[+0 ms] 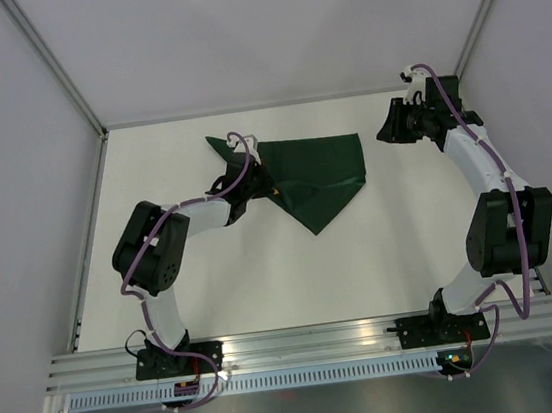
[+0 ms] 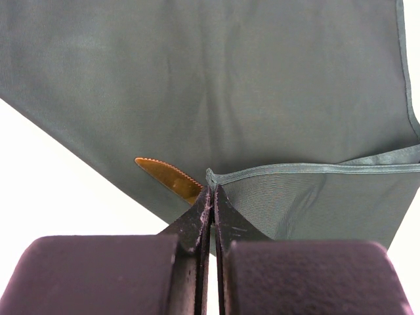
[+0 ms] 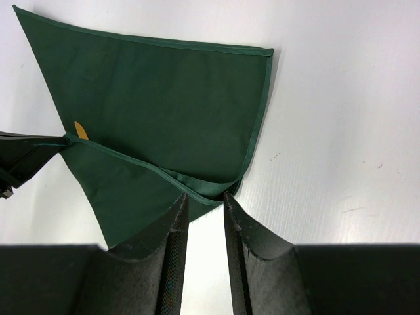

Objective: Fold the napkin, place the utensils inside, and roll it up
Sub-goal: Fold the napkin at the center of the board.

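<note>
The utensils (image 2: 167,176) lie on the napkin (image 1: 318,176) on the table (image 1: 265,278), just beside the left hand (image 2: 211,200) at its left corner.

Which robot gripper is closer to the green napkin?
Left. The left gripper is pinching a folded corner of the napkin, touching it. The right gripper hangs off the napkin's right side, apart from it, jaws open and empty.

2 black-and-white arms (image 1: 151,254), purple cables (image 1: 187,204)

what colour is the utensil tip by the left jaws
Yellow-orange with a serrated edge; the utensil tip shows best in the left wrist view.
</note>
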Motion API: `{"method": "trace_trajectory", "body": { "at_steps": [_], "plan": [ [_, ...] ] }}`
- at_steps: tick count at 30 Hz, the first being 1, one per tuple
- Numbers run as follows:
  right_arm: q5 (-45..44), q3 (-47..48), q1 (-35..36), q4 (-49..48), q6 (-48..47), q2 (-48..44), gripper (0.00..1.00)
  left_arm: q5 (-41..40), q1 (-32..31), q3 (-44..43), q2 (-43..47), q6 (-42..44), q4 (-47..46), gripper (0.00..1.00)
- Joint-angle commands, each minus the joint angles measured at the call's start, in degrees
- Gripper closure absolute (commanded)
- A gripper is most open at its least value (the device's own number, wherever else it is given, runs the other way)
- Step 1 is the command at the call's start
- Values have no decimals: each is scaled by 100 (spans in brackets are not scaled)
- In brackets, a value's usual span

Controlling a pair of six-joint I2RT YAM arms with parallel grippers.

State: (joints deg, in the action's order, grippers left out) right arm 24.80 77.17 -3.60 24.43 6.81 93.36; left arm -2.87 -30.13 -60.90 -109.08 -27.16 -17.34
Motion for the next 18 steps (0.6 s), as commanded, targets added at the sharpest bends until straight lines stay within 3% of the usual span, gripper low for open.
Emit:
{"method": "trace_trajectory", "body": {
  "at_steps": [1,18],
  "plan": [
    [78,-26,-27,1,75,24,66,-47,51,-159,-35,-220,-59,98],
    [87,-35,-18,10,49,33,66,-117,139,-264,-96,-273,64,98]
  ]
}}
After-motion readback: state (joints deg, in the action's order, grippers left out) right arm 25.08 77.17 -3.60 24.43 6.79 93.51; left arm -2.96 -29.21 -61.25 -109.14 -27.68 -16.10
